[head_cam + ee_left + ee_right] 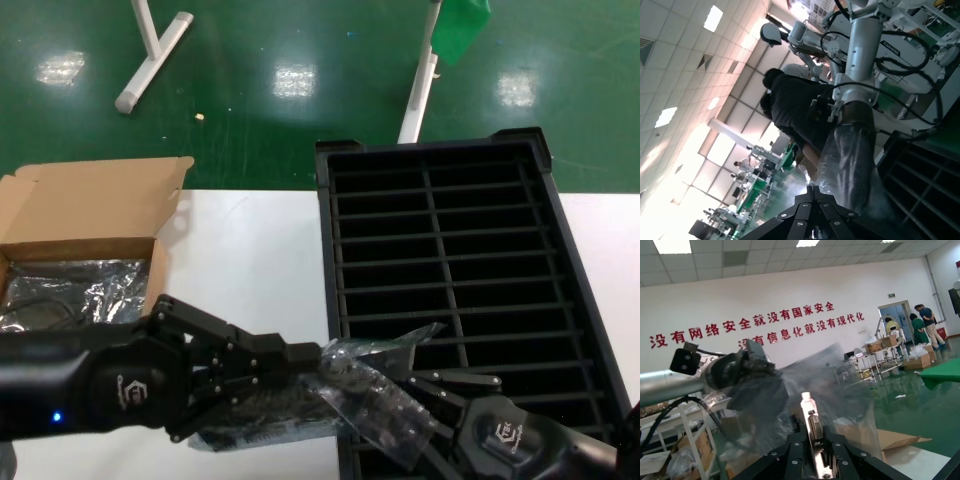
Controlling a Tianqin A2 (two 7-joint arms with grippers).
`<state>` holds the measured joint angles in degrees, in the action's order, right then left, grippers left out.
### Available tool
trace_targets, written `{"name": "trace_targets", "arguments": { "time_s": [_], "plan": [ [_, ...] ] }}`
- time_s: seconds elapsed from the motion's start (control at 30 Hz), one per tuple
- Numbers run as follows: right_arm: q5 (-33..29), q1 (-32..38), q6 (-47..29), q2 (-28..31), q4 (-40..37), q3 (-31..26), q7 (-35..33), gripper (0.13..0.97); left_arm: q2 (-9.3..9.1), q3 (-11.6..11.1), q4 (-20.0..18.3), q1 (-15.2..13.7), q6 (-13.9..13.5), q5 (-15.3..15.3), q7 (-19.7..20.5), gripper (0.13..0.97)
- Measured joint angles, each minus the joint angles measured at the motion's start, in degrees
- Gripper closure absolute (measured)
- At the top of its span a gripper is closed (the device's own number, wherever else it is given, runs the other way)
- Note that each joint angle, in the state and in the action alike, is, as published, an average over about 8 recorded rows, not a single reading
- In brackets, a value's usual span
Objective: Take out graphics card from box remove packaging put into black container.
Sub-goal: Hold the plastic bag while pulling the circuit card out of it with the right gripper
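Note:
Both grippers meet over the near left corner of the black container (326,230). My left gripper (314,358) is shut on the crinkly grey packaging (385,400), which shows right at its fingertips in the left wrist view (840,165). My right gripper (425,392) is closing on the graphics card's shiny silver bracket (811,422). The bag billows around it in the right wrist view (840,390). The rest of the card is hidden inside the bag. The brown box (95,205) stands open at the far left.
The box holds more shiny bags (80,285). A white table (250,260) lies between the box and the container. The container's slots (480,240) look empty. White stand legs (150,55) stand on the green floor beyond the table.

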<state>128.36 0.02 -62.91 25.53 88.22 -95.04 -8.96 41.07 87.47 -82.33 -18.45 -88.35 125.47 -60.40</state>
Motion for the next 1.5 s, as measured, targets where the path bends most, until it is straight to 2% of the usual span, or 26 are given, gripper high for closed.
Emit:
{"name": "trace_targets", "arguments": {
  "time_s": [0.33, 0.63, 0.77, 1.03, 1.5],
  "plan": [
    [0.63, -1.07, -0.69, 0.38, 0.36, 0.43, 0.13, 0.905, -2.06, 1.66, 1.71, -4.13, 0.06, -0.48, -0.18, 0.954],
    [1.15, -1.53, -1.10, 0.79, 0.27, 1.15, 0.18, 0.906, -2.47, 2.63, 2.57, -5.04, -0.86, -0.64, -1.44, 0.954],
    [1.33, -1.70, -1.18, 0.89, 0.23, 1.48, 0.17, 0.906, -1.46, 3.46, 2.76, -4.27, -1.27, -0.34, -2.60, 0.954],
    [1.37, -1.77, -1.26, 0.92, -0.05, 1.69, 0.07, 0.906, 2.26, 6.07, 4.07, -2.74, -1.55, 1.52, -5.42, 0.954],
    [0.41, -0.55, -0.67, 0.36, -0.78, 0.53, 0.34, 0.907, 6.11, 9.18, 9.16, -4.17, -1.59, 3.45, -8.47, 0.954]
  ]
}}
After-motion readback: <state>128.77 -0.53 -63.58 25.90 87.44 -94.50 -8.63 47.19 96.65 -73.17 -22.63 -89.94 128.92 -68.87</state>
